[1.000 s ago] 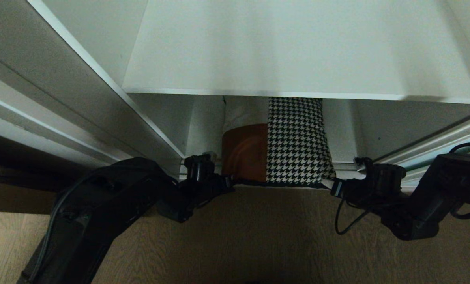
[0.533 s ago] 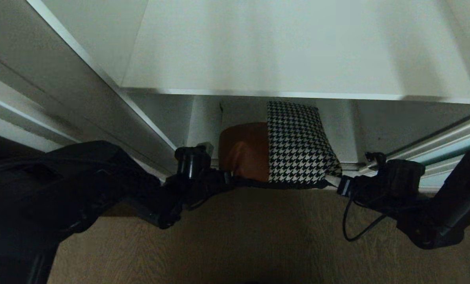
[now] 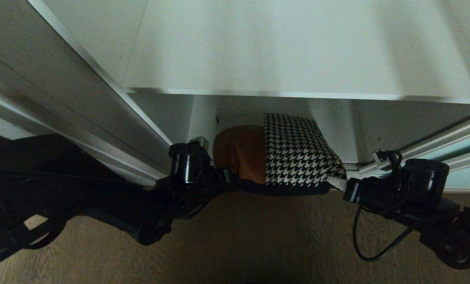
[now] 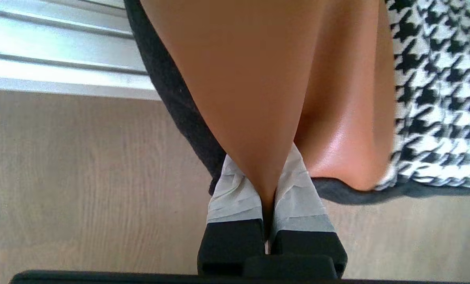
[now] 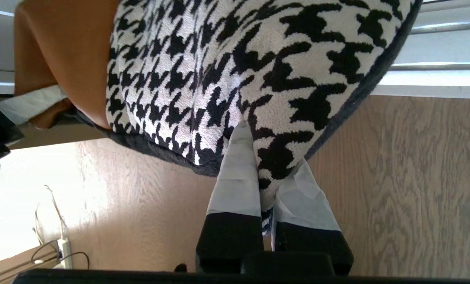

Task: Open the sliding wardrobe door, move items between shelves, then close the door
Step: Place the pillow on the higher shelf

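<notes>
The left gripper [image 4: 264,189], at eight o'clock, and right gripper [image 5: 264,185], at four, each clench the houndstooth-and-tan-leather rectangular cushion [image 3: 282,156].

The cushion [image 4: 258,79] is showing glossy smooth tan leather beside nubby houndstooth cloth; wood-grain floor [image 5: 416,177] is lying matt beneath the grippers.

We see a cushion [image 3: 286,154] in tan-brown and black-and-white houndstooth, black-edged, centre frame; white shelf [image 3: 298,51] above.
</notes>
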